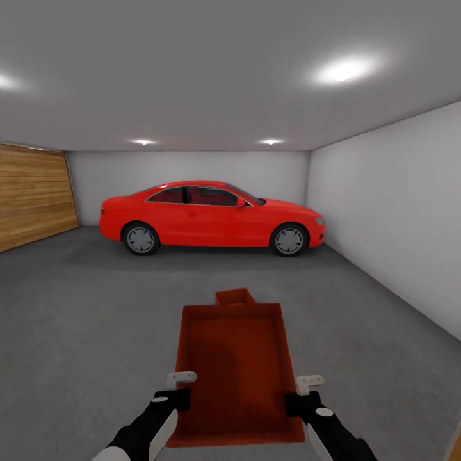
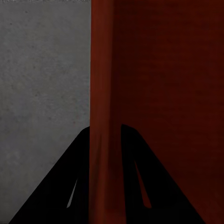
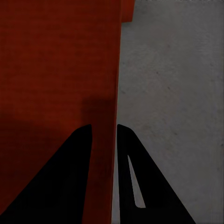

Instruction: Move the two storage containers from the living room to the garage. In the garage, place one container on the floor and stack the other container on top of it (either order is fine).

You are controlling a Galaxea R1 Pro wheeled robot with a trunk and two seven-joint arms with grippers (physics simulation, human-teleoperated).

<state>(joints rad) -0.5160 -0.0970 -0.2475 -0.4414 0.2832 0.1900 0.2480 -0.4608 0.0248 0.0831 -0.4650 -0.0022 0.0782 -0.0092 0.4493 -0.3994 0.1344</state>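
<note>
Both arms stretched forward and low, each pincer clamped on a side wall of one storage container.

Left pincer astride the left wall, right pincer astride the right, one finger inside and one outside each. Held level over the grey concrete floor. Just past the far rim, part of a second orange-red container. Farther ahead, a red car side-on against the white wall; wooden plank door off to the left. Held bin open-topped, low-walled, orange-red.

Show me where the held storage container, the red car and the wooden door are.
storage container [image 1: 234,365], head view, ribbed bottom.
red car [image 1: 211,224], head view, side door.
wooden door [image 1: 32,195], head view, planks.
</note>
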